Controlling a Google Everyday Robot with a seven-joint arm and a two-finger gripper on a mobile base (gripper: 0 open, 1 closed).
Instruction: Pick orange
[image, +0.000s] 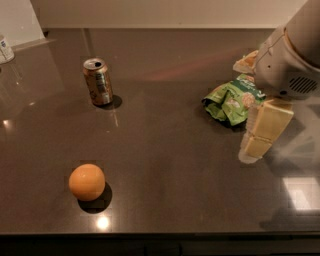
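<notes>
The orange (87, 182) is a small round fruit lying on the dark table (170, 150) near its front left. My gripper (259, 136), with pale yellow pads, hangs at the right side of the table under the white arm housing (290, 60). It is far to the right of the orange and holds nothing that I can see.
A gold-brown soda can (98, 81) stands upright at the back left. A crumpled green snack bag (229, 102) lies just left of the gripper, partly covered by the arm. A white item (5, 49) sits at the far left edge.
</notes>
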